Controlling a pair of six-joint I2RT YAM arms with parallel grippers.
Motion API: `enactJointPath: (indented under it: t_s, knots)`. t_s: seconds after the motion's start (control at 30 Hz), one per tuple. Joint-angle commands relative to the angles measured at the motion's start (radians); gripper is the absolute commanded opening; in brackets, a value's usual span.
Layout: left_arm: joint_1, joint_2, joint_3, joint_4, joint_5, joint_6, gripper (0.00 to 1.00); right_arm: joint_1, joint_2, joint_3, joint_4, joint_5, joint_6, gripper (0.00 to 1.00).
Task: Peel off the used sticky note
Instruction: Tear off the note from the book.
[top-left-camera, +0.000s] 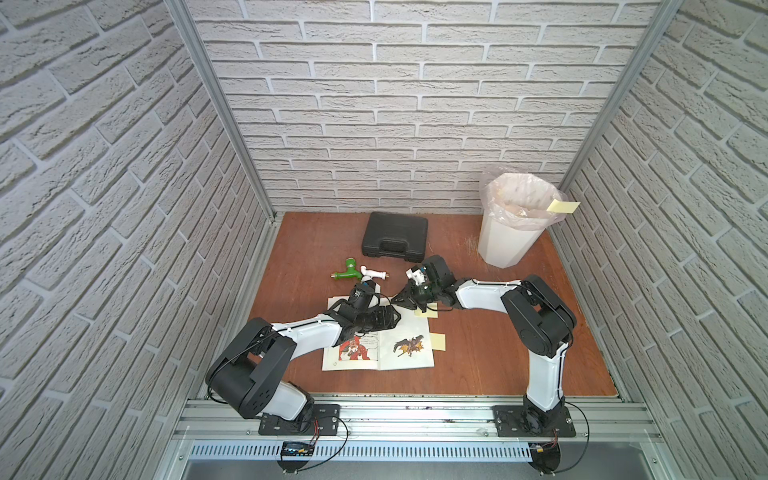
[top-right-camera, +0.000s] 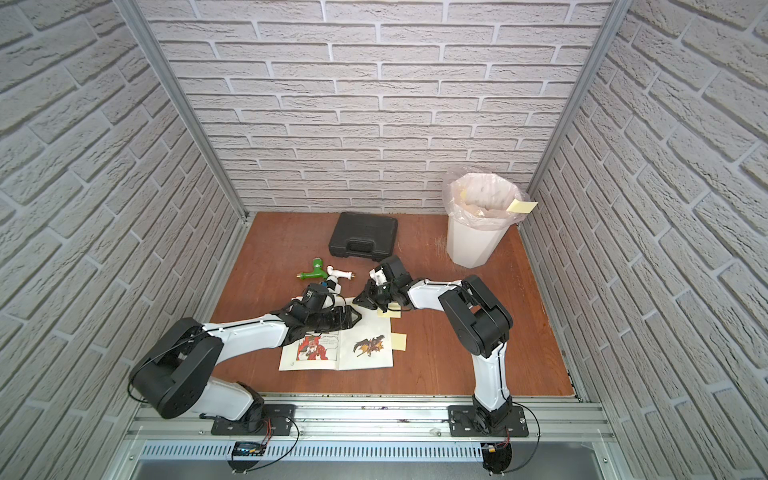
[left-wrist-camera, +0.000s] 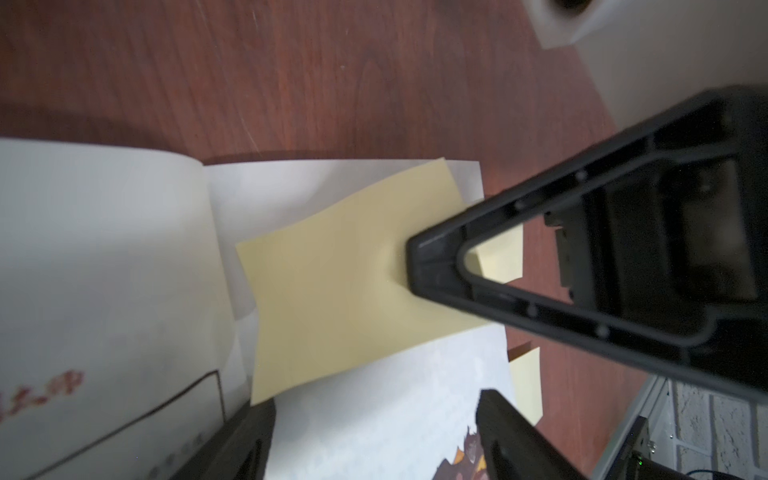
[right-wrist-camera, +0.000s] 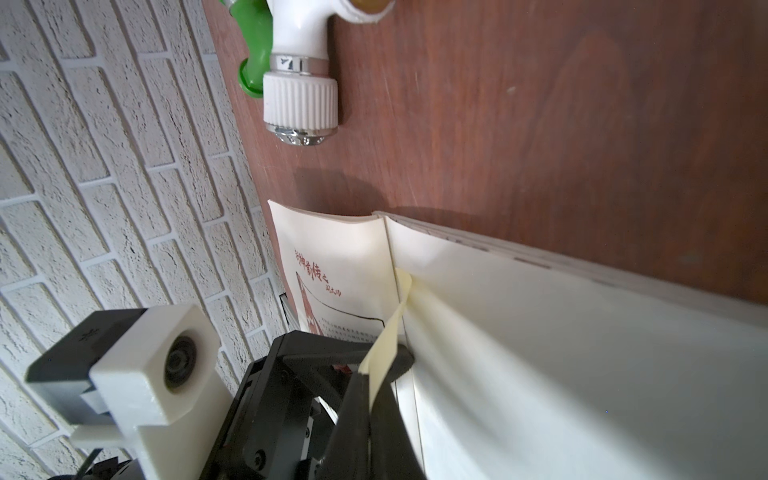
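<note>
An open picture book (top-left-camera: 409, 359) (top-right-camera: 332, 361) lies on the brown table. A pale yellow sticky note (left-wrist-camera: 340, 282) (right-wrist-camera: 388, 332) is stuck to its right page near the spine, and its free edge is lifted off the paper. My right gripper (right-wrist-camera: 368, 382) (left-wrist-camera: 419, 266) (top-left-camera: 397, 301) is shut on that lifted edge. My left gripper (left-wrist-camera: 374, 432) (top-left-camera: 395, 314) (top-right-camera: 355, 318) is open just above the same page, one finger on each side of the bare paper, holding nothing. In both top views the grippers hide the held note.
Two more yellow notes (top-left-camera: 438, 341) (top-left-camera: 430, 313) stick out at the book's right edge, and another hangs on the white lined bin (top-left-camera: 515, 224) at the back right. A black case (top-left-camera: 395, 235) and green and white tap fittings (top-left-camera: 349, 270) lie behind the book.
</note>
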Motion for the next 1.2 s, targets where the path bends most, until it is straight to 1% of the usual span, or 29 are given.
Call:
enactJointPath:
  t_s: [0.0,0.17,0.4,0.53,0.8,0.93,1.17]
  knots:
    - [0.011,0.008,-0.041,-0.060,-0.027,0.011,0.83,0.004,-0.011,-0.016,0.067,0.014,0.032,0.03]
    - [0.011,-0.013,-0.043,-0.064,-0.023,0.024,0.87,0.000,-0.028,-0.018,0.065,0.026,0.034,0.03]
    - [0.010,-0.039,-0.034,-0.063,-0.007,0.046,0.98,-0.010,-0.067,-0.017,0.027,0.051,0.004,0.03]
    - [0.009,-0.054,-0.027,-0.043,0.024,0.060,0.98,-0.023,-0.104,-0.009,-0.022,0.066,-0.035,0.03]
    - [-0.015,-0.071,0.013,-0.025,0.068,0.079,0.98,-0.082,-0.227,0.019,-0.209,0.131,-0.172,0.03]
    - [-0.034,-0.072,0.039,-0.023,0.075,0.091,0.98,-0.115,-0.295,0.076,-0.343,0.165,-0.266,0.03]
    - [-0.069,-0.065,0.067,-0.016,0.034,0.104,0.98,-0.196,-0.404,0.201,-0.530,0.215,-0.388,0.03]
